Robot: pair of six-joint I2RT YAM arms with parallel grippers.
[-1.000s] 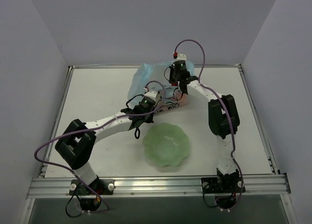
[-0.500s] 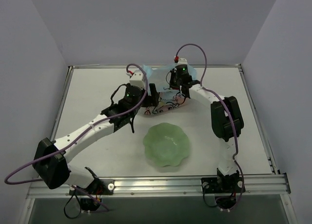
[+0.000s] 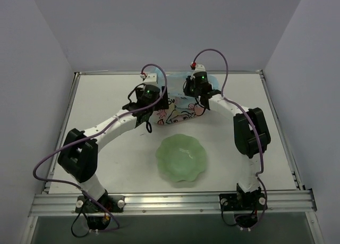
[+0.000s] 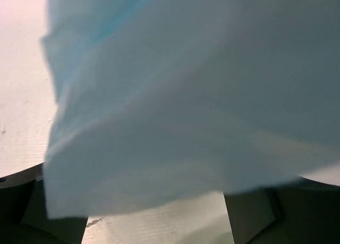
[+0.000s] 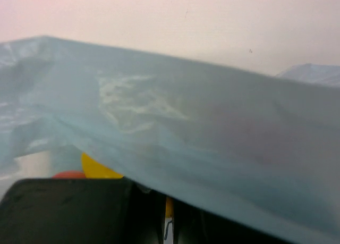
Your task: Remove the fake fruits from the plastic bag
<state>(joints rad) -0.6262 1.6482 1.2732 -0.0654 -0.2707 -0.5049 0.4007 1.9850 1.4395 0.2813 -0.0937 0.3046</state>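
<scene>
At the far middle of the white table (image 3: 106,98), yellow and red fake fruits (image 5: 98,169) lie inside the crinkly light-blue plastic bag (image 3: 178,111); none extracted. Left gripper (image 3: 159,102), right gripper (image 3: 198,101): opening indeterminable.

white table (image 3: 101,98) — pale lavender walls (image 3: 159,26)

A pale green scalloped bowl (image 3: 182,158) is seen just below centre, set on a white table (image 3: 101,95). A metal rail (image 3: 170,202) is fixed along the table's lower edge.
</scene>
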